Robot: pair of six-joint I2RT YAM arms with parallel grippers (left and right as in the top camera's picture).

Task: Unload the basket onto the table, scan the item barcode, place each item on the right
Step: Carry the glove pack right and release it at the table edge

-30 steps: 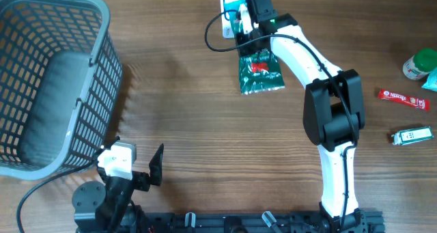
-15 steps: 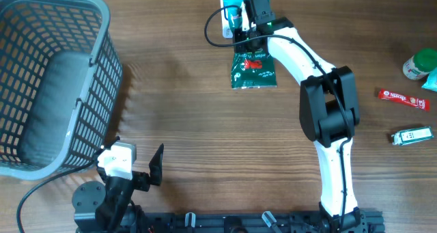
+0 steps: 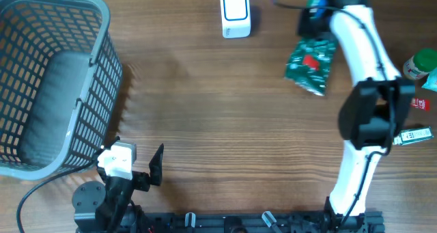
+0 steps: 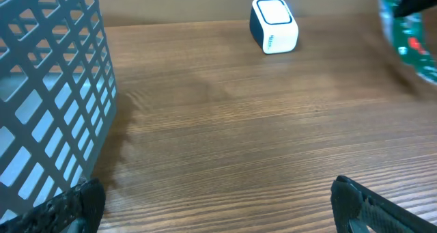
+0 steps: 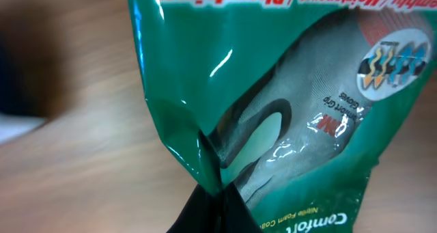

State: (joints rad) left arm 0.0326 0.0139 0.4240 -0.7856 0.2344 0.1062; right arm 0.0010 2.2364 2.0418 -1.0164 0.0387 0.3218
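Nearest, the left gripper stands released, its dark fingers spread wide at the near left edge of the wooden table. Beyond it lies a broad stretch of bare, grained brown board. A grey plastic basket with lattice walls fills the left side. Along the right edge lie a small clear-wrapped item, a red bar and a green-capped bottle, close by the right arm.

Farther off, the right gripper is clenched on the side edge of a green packet, at the far right. The packet is glossy, crinkled foil with red and white print, and it hangs tilted. A white boxy scanner with rounded corners sits at the far edge, well apart to the packet's left.
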